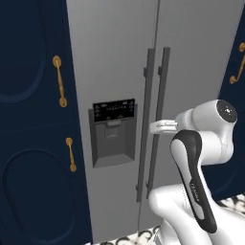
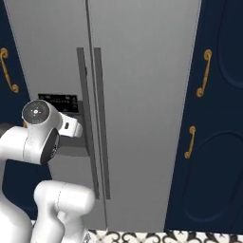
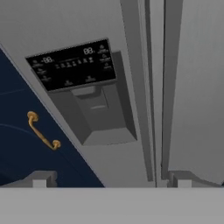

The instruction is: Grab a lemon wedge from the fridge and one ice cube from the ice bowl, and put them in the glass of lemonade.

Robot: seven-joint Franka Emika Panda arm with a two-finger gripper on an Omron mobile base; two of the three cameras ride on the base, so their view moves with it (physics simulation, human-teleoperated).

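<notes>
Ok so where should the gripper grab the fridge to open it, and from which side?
Judging by shape, take a long upright handle on the fridge, mid-height. Come straight in from the front, with the open gripper straddling the bar sideways, since it runs vertically and stands off the door.

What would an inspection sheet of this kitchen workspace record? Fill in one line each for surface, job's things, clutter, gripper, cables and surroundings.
Surface: patterned black-and-white floor tiles at the foot of the fridge.
Job's things: fridge with both doors closed; two long dark handles side by side at the centre seam; black dispenser panel in the left door.
Clutter: nothing seen.
Gripper: gripper open, holding nothing, aimed at the fridge front near the handles, not touching them.
Cables: nothing seen.
Surroundings: navy cabinets with brass handles on both sides of the fridge.
</notes>
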